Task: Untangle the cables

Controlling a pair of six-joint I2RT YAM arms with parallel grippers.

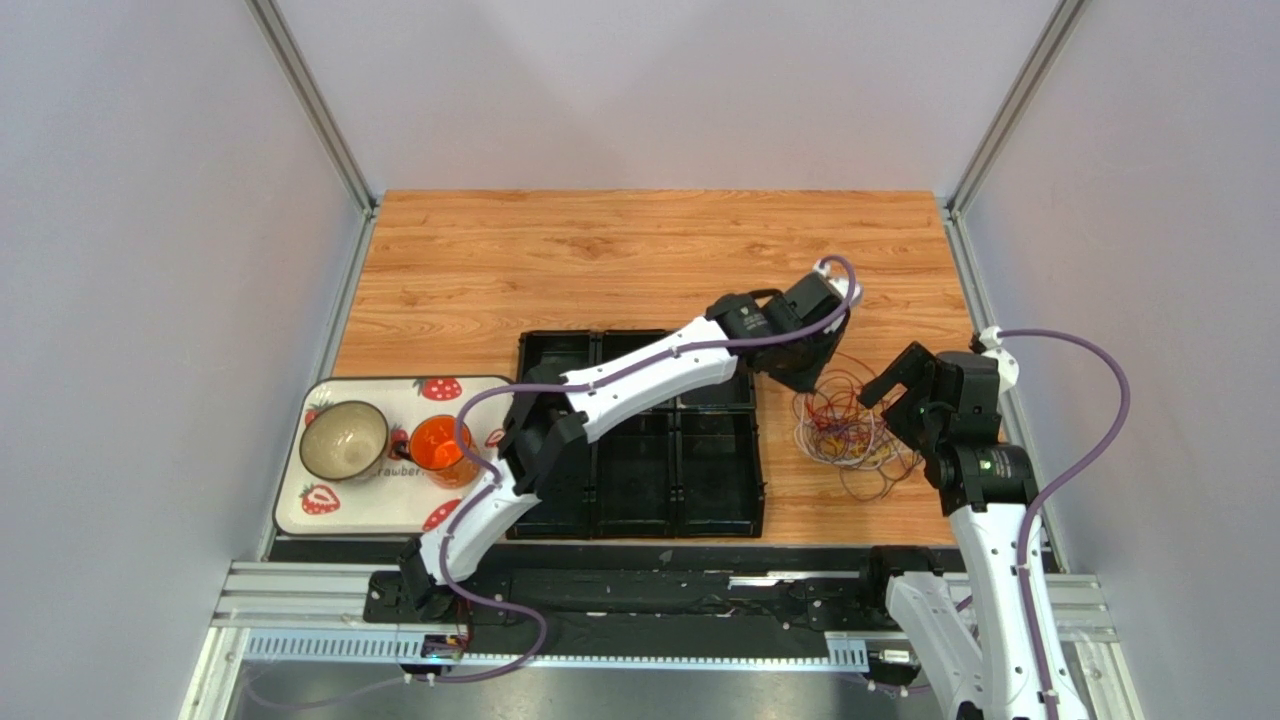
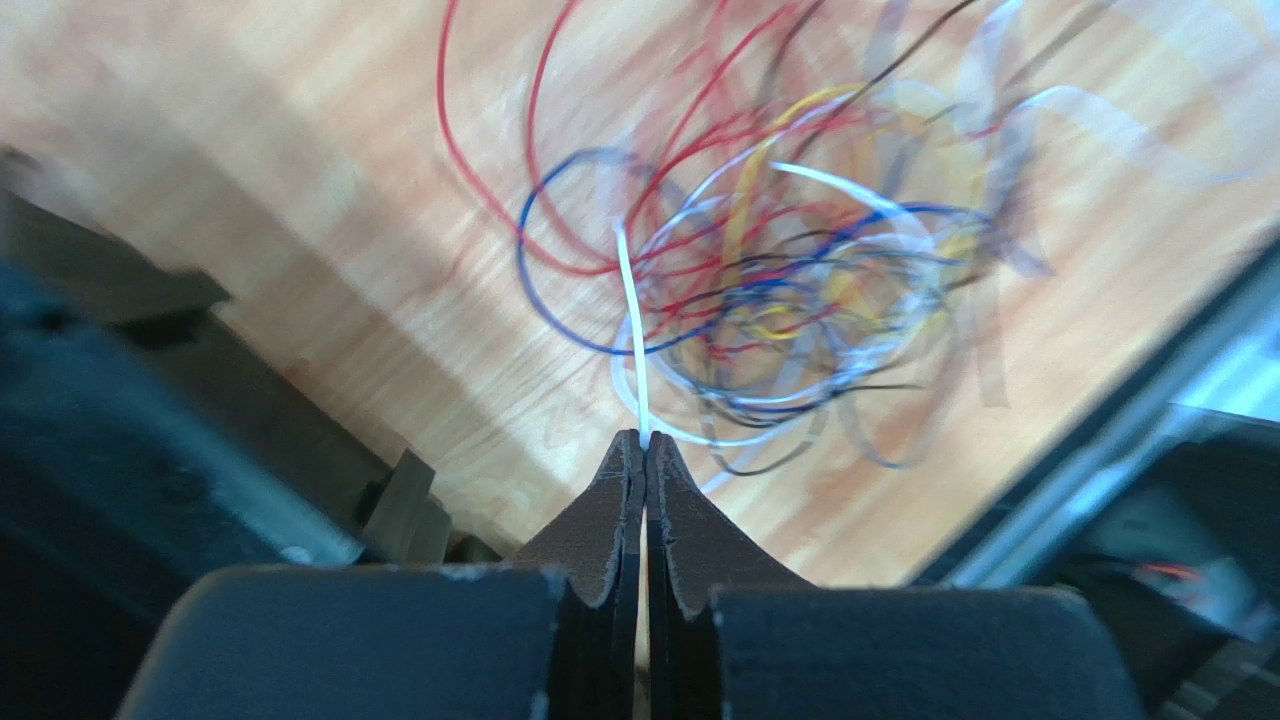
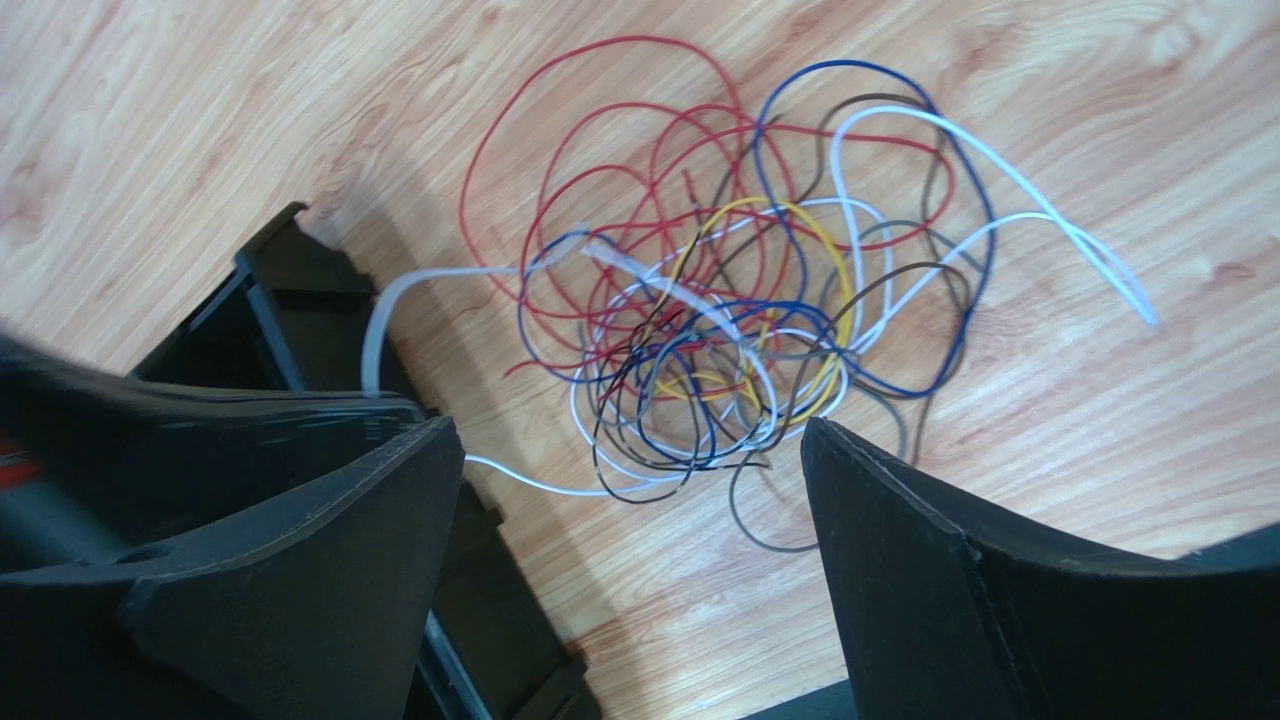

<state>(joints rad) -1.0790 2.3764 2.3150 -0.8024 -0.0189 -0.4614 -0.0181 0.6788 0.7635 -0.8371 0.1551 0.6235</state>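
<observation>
At the left claw (image 2: 645,443): black pads pressed together, clamped on one thin white wire (image 2: 631,300) right at the tips. From that pinch, straight up and away into the loose tangle of thin cables (image 2: 781,285), with red, blue, white, yellow and dark loops crossing over one another, somewhat blurred at the far side. Beneath them, the pale wooden tabletop (image 1: 601,255). Seen from above, stretched diagonally across a black plastic tray with square compartments (image 1: 714,480), the wrist tipped down at the far left edge of the heap.

At the right claw (image 3: 628,435) — black fingers wide apart, gripping nothing, hovering above the near right side of the same heap. Between those fingers, most of the tangle in plain sight: large red loops on the far left, a long blue loop and a pale white one reaching out to the right, yellow near the middle, dark strands low down.

Cables wholly on bare wood, just right of the tray, not in any compartment.

Farther left, beside the tray, a white rectangular mat printed with red strawberries (image 1: 361,507), bearing a round beige bowl (image 1: 344,438) and an orange translucent cup (image 1: 439,446) side by side.
</observation>
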